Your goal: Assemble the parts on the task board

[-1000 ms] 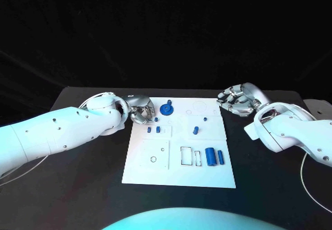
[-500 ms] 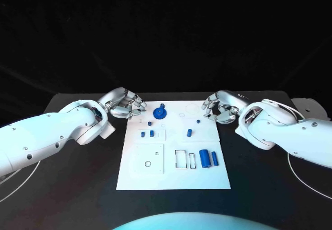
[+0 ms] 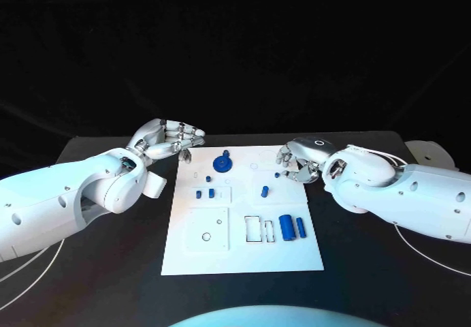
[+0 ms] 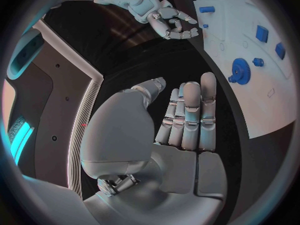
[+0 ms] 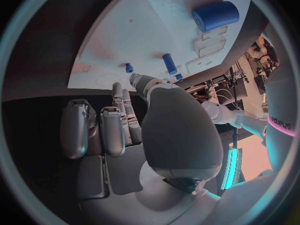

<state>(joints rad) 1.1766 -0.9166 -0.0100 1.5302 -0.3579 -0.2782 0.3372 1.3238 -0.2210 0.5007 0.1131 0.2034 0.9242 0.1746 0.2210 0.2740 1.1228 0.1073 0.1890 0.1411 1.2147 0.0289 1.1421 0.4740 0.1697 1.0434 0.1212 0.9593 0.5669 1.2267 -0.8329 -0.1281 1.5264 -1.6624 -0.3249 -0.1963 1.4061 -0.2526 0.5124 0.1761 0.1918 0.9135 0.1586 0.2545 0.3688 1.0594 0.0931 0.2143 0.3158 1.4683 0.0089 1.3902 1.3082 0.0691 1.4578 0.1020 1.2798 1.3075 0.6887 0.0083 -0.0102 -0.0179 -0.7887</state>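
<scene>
From the head view, you are looking at the task board point(image 3: 242, 235) lying mid-counter point(image 3: 98, 272), with the blue gear point(image 3: 221, 163) at its far end, small pegs point(image 3: 263, 191) in the middle and two blue cylinders point(image 3: 286, 227) near the right edge; the left hand point(image 3: 169, 138) is hovering beyond the far-left corner, the right hand point(image 3: 297, 162) over the far-right edge. Left wrist view: the left hand's fingers point(image 4: 190, 116) are lying straight, holding nothing, beside the gear point(image 4: 240, 71). Right wrist view: the right hand point(image 5: 119, 125) is hanging empty, fingers curled, pegs point(image 5: 169, 63) just beyond. You seem between picks; next calls for closing on a peg, nothing is blocking.
</scene>
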